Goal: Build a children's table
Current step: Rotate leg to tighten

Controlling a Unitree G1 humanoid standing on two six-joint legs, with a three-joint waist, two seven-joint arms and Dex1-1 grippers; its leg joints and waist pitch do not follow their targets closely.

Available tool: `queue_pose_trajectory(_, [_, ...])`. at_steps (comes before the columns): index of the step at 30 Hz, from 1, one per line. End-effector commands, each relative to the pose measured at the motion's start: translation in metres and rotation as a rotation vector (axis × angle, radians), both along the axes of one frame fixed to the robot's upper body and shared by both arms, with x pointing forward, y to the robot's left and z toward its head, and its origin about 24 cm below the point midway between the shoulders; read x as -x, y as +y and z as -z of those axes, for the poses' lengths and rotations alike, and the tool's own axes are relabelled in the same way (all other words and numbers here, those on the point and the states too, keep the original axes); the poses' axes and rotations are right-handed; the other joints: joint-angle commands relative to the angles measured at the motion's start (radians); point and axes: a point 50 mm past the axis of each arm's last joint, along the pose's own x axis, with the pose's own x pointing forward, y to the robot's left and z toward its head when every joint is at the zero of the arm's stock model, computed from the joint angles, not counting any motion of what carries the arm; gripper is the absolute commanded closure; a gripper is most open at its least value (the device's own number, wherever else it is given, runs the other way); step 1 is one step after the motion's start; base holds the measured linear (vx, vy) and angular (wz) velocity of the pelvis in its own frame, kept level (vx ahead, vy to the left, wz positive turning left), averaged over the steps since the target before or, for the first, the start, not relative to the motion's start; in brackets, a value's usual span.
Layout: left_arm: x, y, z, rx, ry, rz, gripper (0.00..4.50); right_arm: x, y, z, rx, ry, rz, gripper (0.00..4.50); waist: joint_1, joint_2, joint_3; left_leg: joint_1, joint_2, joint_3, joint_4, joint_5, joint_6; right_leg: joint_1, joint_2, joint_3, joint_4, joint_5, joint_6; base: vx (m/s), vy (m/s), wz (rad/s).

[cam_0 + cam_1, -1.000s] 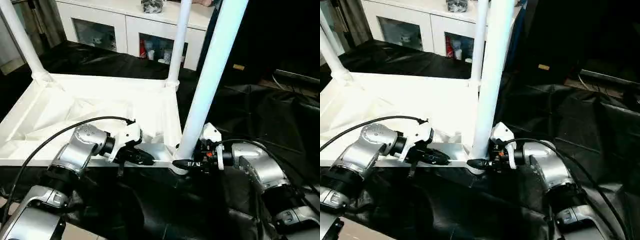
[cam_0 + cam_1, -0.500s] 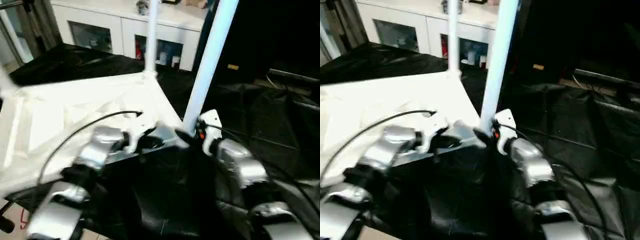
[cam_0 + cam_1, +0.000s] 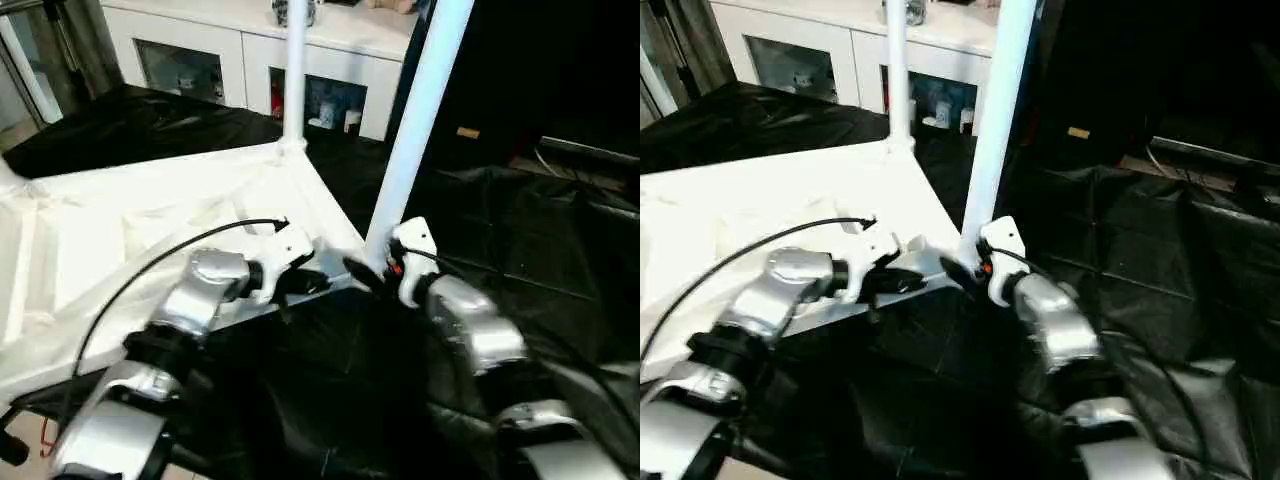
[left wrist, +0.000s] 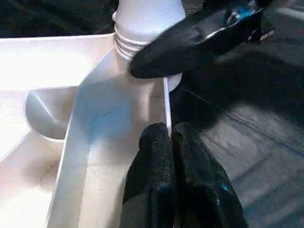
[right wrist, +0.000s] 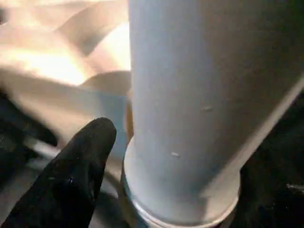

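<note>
Table (image 3: 150,215) upturned (white, legs (image 3: 415,130) upright)

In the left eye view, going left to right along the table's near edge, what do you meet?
tabletop → left gripper → near corner leg → right gripper wrist → black sheet.

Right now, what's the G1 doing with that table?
It's assembling the table top, which lies upside down on black sheeting. The near leg stands in its corner socket, and another leg stands at the far corner. The right gripper is at the near leg's base with a finger on either side. The left gripper is shut, resting on the top's edge beside that corner.
</note>
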Motion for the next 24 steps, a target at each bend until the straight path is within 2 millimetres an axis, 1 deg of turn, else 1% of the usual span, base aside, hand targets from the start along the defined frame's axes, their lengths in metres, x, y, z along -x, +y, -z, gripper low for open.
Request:
queue_pose_trajectory(1, [0.007, -0.016, -0.003, 0.019, 0.002, 0.133, 4.50, 0.013, 0.021, 0.000, -0.019, 0.021, -0.221, 0.76, 0.003, 0.007, -0.060, 0.001, 0.025, -0.001, -0.063, -0.182, 0.042, 0.055, -0.076, 0.049, -0.070, -0.149, -0.209, 0.000, 0.000, 0.00])
queue_pose_trajectory(2, [0.009, -0.013, -0.003, 0.018, 0.010, 0.149, 4.50, 0.015, 0.017, -0.002, -0.019, 0.023, -0.260, 0.76, 0.006, 0.007, -0.061, 0.003, 0.025, 0.001, -0.061, -0.179, 0.050, 0.055, -0.075, 0.050, -0.068, -0.131, -0.217, 0.000, 0.000, 0.00])
queue_pose_trajectory(3, [0.010, -0.010, -0.005, 0.022, 0.014, 0.178, 4.50, 0.017, 0.011, -0.004, -0.021, 0.031, -0.301, 0.76, 0.005, 0.008, -0.060, 0.001, 0.025, 0.000, -0.062, -0.177, 0.052, 0.055, -0.075, 0.050, -0.067, -0.126, -0.221, 0.000, 0.000, 0.00])
queue_pose_trajectory(6, [0.013, 0.000, -0.006, 0.009, 0.026, 0.232, 4.50, 0.022, -0.003, -0.009, -0.009, 0.047, -0.393, 0.76, 0.009, 0.008, -0.060, 0.002, 0.028, 0.001, -0.061, -0.183, 0.062, 0.057, -0.075, 0.049, -0.067, -0.126, -0.229, 0.000, 0.000, 0.00])
queue_pose_trajectory(7, [0.013, 0.000, -0.006, 0.009, 0.026, 0.232, 4.50, 0.022, -0.003, -0.009, -0.009, 0.047, -0.393, 0.76, 0.012, 0.008, -0.058, 0.002, 0.028, 0.002, -0.062, -0.184, 0.059, 0.057, -0.075, 0.048, -0.068, -0.137, -0.227, 0.000, 0.000, 0.00])
queue_pose_trajectory(8, [0.015, 0.003, -0.006, 0.002, 0.031, 0.248, 4.50, 0.023, -0.007, -0.009, -0.002, 0.055, -0.417, 0.76, 0.015, 0.008, -0.059, 0.005, 0.029, 0.002, -0.062, -0.188, 0.054, 0.054, -0.075, 0.048, -0.068, -0.148, -0.228, 0.000, 0.000, 0.00])
queue_pose_trajectory(9, [0.015, 0.006, -0.006, -0.005, 0.035, 0.258, 4.50, 0.025, -0.010, -0.010, 0.004, 0.060, -0.437, 0.76, 0.016, 0.008, -0.057, 0.004, 0.029, 0.003, -0.062, -0.193, 0.052, 0.053, -0.076, 0.048, -0.070, -0.158, -0.227, 0.000, 0.000, 0.00])
queue_pose_trajectory(10, [0.016, 0.009, -0.005, -0.010, 0.040, 0.266, 4.50, 0.025, -0.013, -0.010, 0.009, 0.065, -0.447, 0.76, 0.019, 0.006, -0.057, 0.004, 0.028, 0.003, -0.062, -0.200, 0.048, 0.054, -0.076, 0.048, -0.071, -0.183, -0.220, 0.000, 0.000, 0.00])
queue_pose_trajectory(11, [0.018, 0.013, -0.005, -0.020, 0.052, 0.283, 4.50, 0.027, -0.018, -0.011, 0.017, 0.076, -0.471, 0.76, 0.024, 0.008, -0.057, 0.007, 0.030, 0.003, -0.062, -0.205, 0.044, 0.052, -0.076, 0.048, -0.072, -0.200, -0.216, 0.000, 0.000, 0.00])
queue_pose_trajectory(13, [0.019, 0.016, -0.005, -0.027, 0.057, 0.296, 4.50, 0.029, -0.020, -0.011, 0.021, 0.084, -0.491, 0.76, 0.027, 0.007, -0.057, 0.006, 0.030, 0.003, -0.063, -0.206, 0.041, 0.052, -0.076, 0.048, -0.072, -0.207, -0.212, 0.000, 0.000, 0.00])
queue_pose_trajectory(15, [0.020, 0.019, -0.005, -0.031, 0.065, 0.307, 4.50, 0.030, -0.022, -0.012, 0.023, 0.092, -0.505, 0.76, 0.029, 0.007, -0.058, 0.005, 0.030, 0.003, -0.062, -0.196, 0.040, 0.052, -0.075, 0.047, -0.070, -0.194, -0.211, 0.000, 0.000, 0.00])
queue_pose_trajectory(16, [0.021, 0.022, -0.006, -0.032, 0.081, 0.323, 4.50, 0.031, -0.023, -0.013, 0.016, 0.106, -0.522, 1.01, 0.029, 0.006, -0.058, 0.005, 0.030, 0.003, -0.062, -0.192, 0.040, 0.052, -0.075, 0.047, -0.069, -0.187, -0.213, 0.000, 0.000, 0.00])
queue_pose_trajectory(18, [0.021, 0.023, -0.007, -0.031, 0.088, 0.329, 4.50, 0.032, -0.023, -0.013, 0.011, 0.113, -0.528, 1.08, 0.030, 0.007, -0.059, 0.004, 0.030, 0.003, -0.062, -0.186, 0.041, 0.053, -0.075, 0.047, -0.067, -0.178, -0.216, 0.000, 0.000, 0.00])
queue_pose_trajectory(20, [0.022, 0.023, -0.007, -0.029, 0.091, 0.335, 4.50, 0.032, -0.023, -0.014, 0.004, 0.118, -0.535, 1.14, 0.030, 0.007, -0.059, 0.005, 0.030, 0.003, -0.062, -0.184, 0.039, 0.051, -0.075, 0.046, -0.066, -0.172, -0.220, 0.000, 0.000, 0.00])
queue_pose_trajectory(21, [0.021, 0.023, -0.007, -0.027, 0.087, 0.333, 4.50, 0.033, -0.022, -0.014, -0.002, 0.121, -0.539, 1.26, 0.031, 0.005, -0.059, 0.004, 0.030, 0.003, -0.061, -0.181, 0.040, 0.053, -0.076, 0.047, -0.066, -0.171, -0.221, 0.000, 0.000, 0.00])
queue_pose_trajectory(24, [0.020, 0.022, -0.007, -0.025, 0.074, 0.319, 4.50, 0.033, -0.020, -0.013, -0.007, 0.121, -0.541, 1.58, 0.031, 0.005, -0.059, 0.005, 0.029, 0.003, -0.061, -0.183, 0.037, 0.052, -0.076, 0.047, -0.067, -0.183, -0.216, 0.000, 0.000, 0.00])
